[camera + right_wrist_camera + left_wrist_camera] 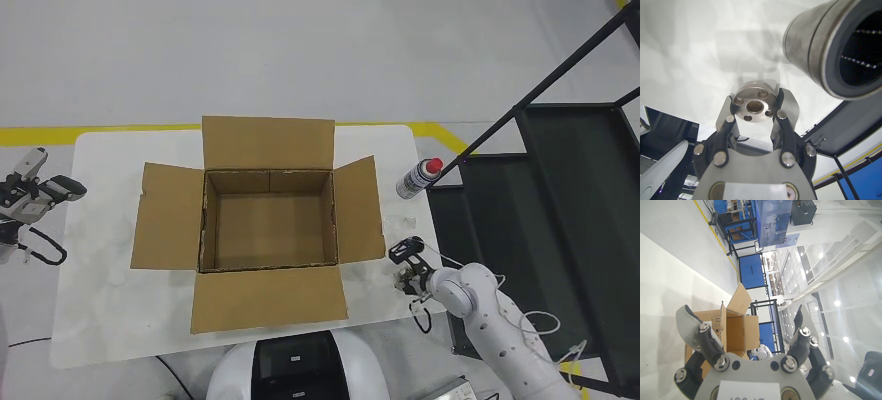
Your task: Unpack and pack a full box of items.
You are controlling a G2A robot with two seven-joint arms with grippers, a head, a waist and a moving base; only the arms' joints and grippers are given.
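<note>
Two tools here: your right tool (pixel 755 103) is clamped on a metal flange (pixel 755 111) at the near right corner of the table (pixel 110 300), and your left tool (pixel 742 313) hangs wide open off its left edge. The box (pixel 268 143) sits mid-table, flaps open.

Black handling marks are sitting printed on the side of the box (pixel 715 321), too small to read. Dark lettering is running along the blue panels (pixel 751 273) beyond it, and large pale characters are showing on the big screen (pixel 772 222). A white sticker (pixel 749 389) on the base of the left hand (pixel 742 313) is showing digits cut off at the edge. A second sticker (pixel 753 191) on the right hand (pixel 755 98) is giving nothing legible. The spray can (pixel 418 178) on the counter (pixel 110 250) is carrying a label too small to read.
</note>
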